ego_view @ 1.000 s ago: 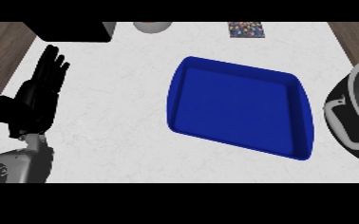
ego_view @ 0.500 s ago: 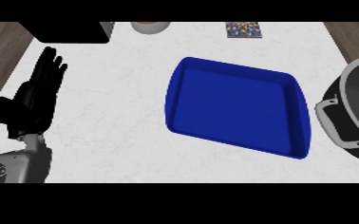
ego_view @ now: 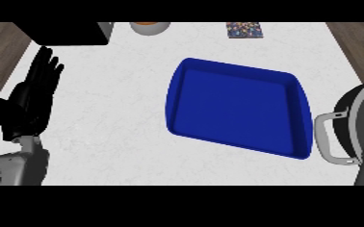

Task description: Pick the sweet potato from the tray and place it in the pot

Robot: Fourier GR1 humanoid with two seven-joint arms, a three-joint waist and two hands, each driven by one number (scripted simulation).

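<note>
White counter (ego_view: 113,139) carries a blue tray (ego_view: 238,108) with no sweet potato showing in it; the pot (ego_view: 341,134) sits at the right edge. Left hand (ego_view: 32,98) rests spread at the left. Reaching blind risks grabbing nothing.

Blue tray (ego_view: 238,108), white marbled counter (ego_view: 121,125), black left hand (ego_view: 32,101), grey-handled dark pot (ego_view: 344,130).

White marbled counter (ego_view: 107,125), perhaps wooden floor (ego_view: 10,43).

Open white marble desk (ego_view: 107,125) lies between the shallow blue rectangular tray (ego_view: 238,108) and the left edge; the grey-handled dark pot (ego_view: 341,134) crowds the right edge.
</note>
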